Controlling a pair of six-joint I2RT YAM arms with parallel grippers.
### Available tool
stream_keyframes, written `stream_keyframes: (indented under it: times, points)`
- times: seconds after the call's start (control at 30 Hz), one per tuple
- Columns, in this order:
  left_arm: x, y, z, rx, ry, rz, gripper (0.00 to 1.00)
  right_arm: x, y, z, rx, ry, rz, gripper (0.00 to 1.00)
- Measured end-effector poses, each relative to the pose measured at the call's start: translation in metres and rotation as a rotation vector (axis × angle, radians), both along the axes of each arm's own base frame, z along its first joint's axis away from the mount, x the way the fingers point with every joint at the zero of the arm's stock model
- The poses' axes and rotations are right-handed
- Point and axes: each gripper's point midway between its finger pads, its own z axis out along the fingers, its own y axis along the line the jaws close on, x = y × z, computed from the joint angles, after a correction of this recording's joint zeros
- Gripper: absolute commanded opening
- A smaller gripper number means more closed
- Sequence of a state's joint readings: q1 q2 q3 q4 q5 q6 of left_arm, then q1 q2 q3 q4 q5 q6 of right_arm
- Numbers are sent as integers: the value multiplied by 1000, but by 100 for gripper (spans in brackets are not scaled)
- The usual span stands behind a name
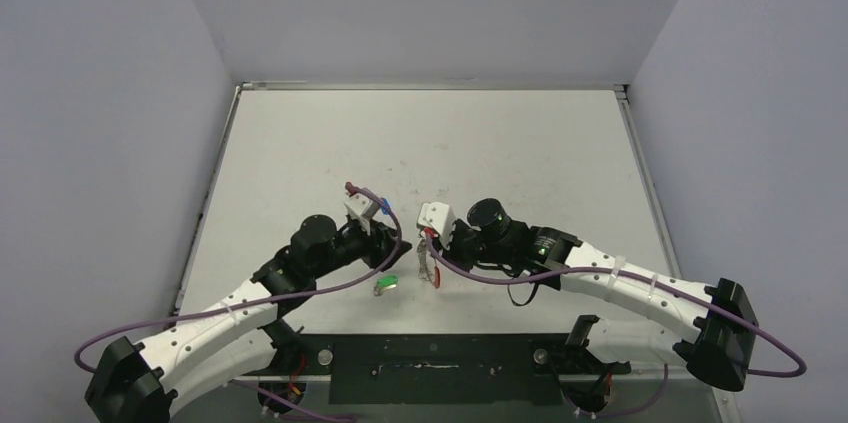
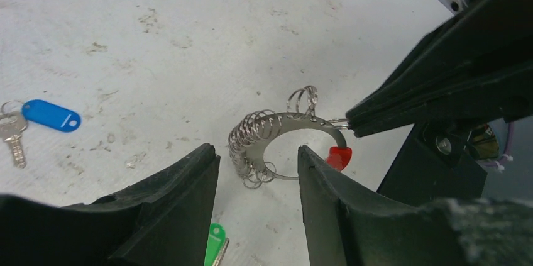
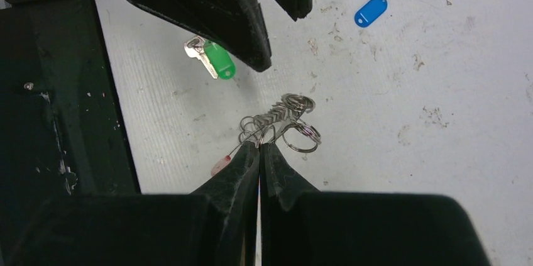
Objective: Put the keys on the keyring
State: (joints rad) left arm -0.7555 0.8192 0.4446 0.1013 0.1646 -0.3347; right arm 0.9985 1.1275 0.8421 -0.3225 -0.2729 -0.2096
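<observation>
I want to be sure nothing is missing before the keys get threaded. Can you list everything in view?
table: one, white and scuffed, under everything
keyring: one, silvery coils with a red sleeve, between the two grippers
blue key: one, silver with a blue head, flat on the table, far side
green key: one, silver with a green head, flat on the table, near side
left gripper: one, black, open, beside the keyring
right gripper: one, black, shut on the keyring

I read no text, number, brand or sign in any view; the blue key (image 2: 51,116) and green key (image 3: 220,61) heads look blank to me.
</observation>
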Motion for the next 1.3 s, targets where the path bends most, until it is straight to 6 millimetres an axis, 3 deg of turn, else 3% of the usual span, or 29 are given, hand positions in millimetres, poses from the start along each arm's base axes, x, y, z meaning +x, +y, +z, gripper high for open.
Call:
stream_keyframes:
  times: [0.23, 0.5, 0.9, 1.1, 1.3]
  points:
    - [-33, -18, -20, -8, -134, -231, 47, -5, 0, -14, 29, 42, 41, 0]
    - [-66, -33, -2, 8, -476, -449, 36, -12, 4, -12, 85, 72, 119, 0]
    - [-59, -33, -1, 121, -745, -486, 31, -26, 8, -7, 113, 73, 230, 0]
    - [-56, -36, -12, 175, -776, -515, 19, -30, 9, -6, 119, 79, 250, 0]
    - [-56, -40, -24, 206, -776, -541, 17, -31, 9, -6, 121, 82, 258, 0]
